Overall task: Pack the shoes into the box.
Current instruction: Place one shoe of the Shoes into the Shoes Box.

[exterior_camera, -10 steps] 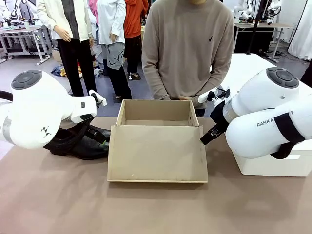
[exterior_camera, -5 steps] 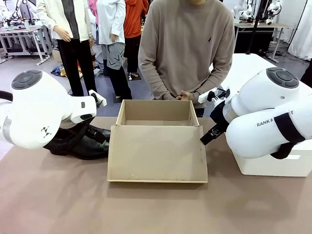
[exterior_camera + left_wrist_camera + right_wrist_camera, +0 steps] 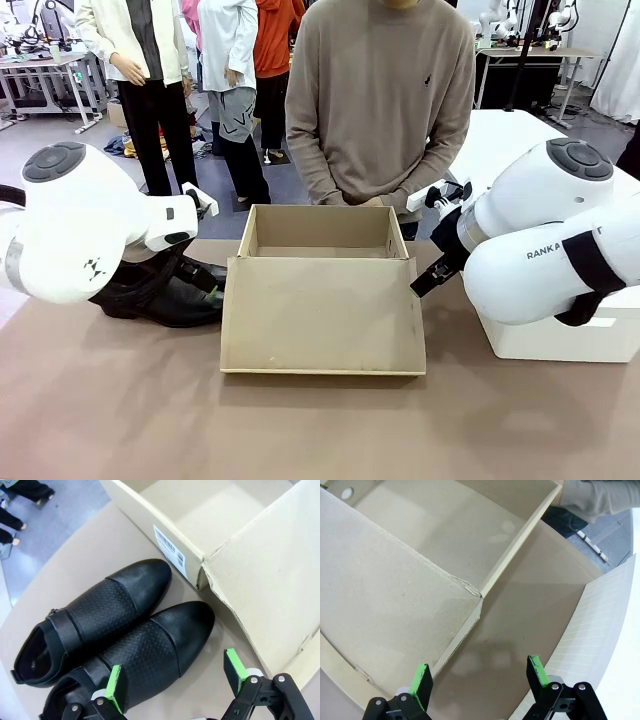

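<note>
A: What sat on the desk (image 3: 120, 420)?

B: At its right edge was a white block (image 3: 560, 335). In the middle stood the box (image 3: 320, 232), open, with its lid (image 3: 320, 315) lying flat toward the robot. A person (image 3: 380, 100) stood just behind it.

A: And the shoes (image 3: 165, 295)?

B: They lay side by side on the desk, just left of the box, with their toes toward its labelled end.

A: What about the hands?

B: The left hand (image 3: 174, 672) hung over the shoes with its fingers spread, holding nothing. The right hand (image 3: 479, 672) was also spread and empty, above bare desk between the lid's corner and the block.
</note>
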Robot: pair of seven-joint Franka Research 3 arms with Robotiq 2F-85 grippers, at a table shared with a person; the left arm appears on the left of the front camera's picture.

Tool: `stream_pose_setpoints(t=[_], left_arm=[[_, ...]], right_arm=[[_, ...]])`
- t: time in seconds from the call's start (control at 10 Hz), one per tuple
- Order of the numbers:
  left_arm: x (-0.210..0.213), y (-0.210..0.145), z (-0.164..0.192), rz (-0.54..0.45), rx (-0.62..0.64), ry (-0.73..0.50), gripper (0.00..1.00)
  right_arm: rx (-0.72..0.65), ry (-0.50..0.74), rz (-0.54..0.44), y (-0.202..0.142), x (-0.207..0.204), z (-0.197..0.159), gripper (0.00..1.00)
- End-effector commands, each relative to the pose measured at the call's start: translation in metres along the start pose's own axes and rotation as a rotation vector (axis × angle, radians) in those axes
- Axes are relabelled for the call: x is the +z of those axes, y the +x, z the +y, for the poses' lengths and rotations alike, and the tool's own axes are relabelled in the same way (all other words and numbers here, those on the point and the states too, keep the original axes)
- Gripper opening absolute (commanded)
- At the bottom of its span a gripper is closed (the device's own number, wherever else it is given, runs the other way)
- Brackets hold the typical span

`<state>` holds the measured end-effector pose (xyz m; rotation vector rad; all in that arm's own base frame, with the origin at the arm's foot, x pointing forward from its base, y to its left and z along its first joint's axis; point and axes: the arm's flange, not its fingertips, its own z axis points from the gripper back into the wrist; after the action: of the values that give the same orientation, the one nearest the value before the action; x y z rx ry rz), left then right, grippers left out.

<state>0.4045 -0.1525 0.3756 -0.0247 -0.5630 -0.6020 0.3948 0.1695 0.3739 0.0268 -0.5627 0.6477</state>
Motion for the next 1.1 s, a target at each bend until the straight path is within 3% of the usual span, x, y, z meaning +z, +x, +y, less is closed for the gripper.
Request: stream_pose_setpoints(t=[0.0, 0.6, 1.0], left_arm=[[0.019, 0.009, 0.004, -0.005, -0.008, 0.012, 1.0], [0.105, 0.051, 0.009, -0.035, -0.086, 0.037, 1.0], [0.12, 0.051, 0.015, -0.114, -0.177, -0.029, 1.0]], right_arm=[[-0.002, 0.025, -0.011, 0.011, 0.019, -0.003, 1.0], [0.067, 0.063, -0.056, 0.032, 0.097, -0.007, 1.0], [0.132, 0.139, -0.145, 0.026, 0.133, -0.015, 1.0]])
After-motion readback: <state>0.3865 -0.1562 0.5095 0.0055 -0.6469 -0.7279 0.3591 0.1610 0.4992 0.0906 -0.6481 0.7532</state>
